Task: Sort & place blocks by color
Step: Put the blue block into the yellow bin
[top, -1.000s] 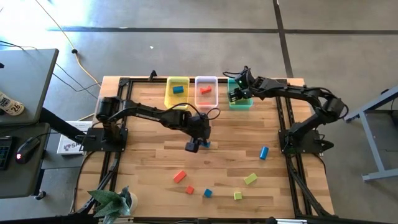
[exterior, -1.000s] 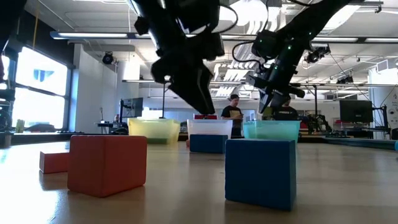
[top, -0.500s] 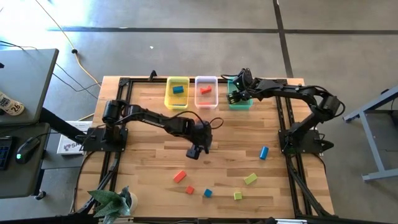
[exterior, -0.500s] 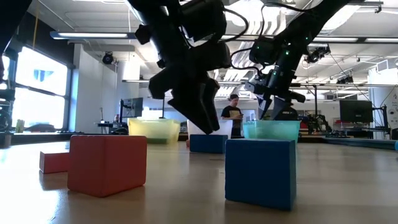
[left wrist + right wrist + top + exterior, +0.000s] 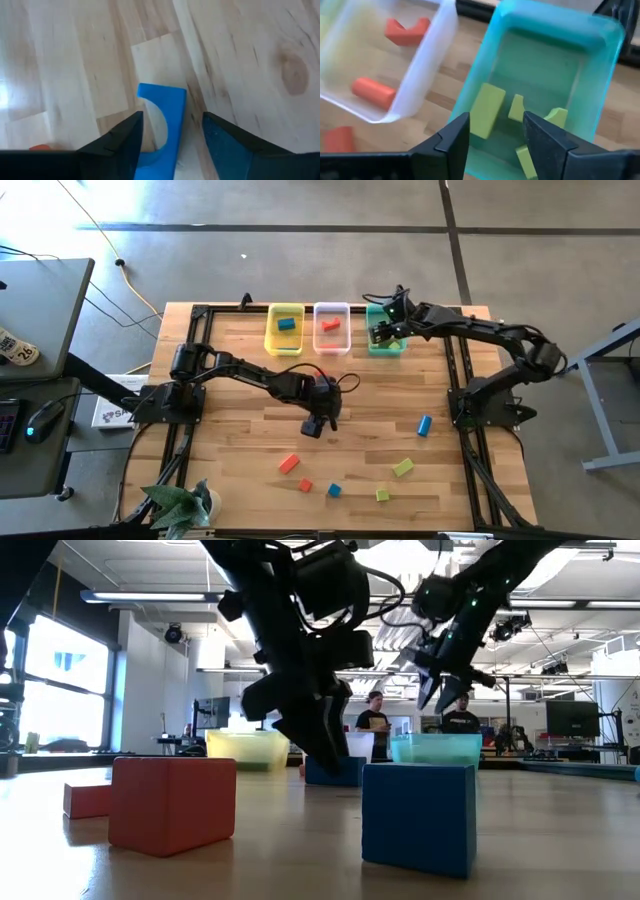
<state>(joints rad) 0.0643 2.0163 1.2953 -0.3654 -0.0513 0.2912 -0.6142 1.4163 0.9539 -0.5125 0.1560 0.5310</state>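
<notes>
Care now: left gripper should lower squarely, its open jaws straddling the blue arch block (right gripper's jaws open, empty).

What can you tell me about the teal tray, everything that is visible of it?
The teal tray is a rectangular bin of see-through blue-green plastic with low walls and rounded corners. It stands flat on the wooden table at the far edge, the right-hand one in a row of three, beside the clear tray. Inside lie several yellow-green blocks, one a plain bar; the others overlap. The right pincer hovers open above it, touching nothing.
</notes>
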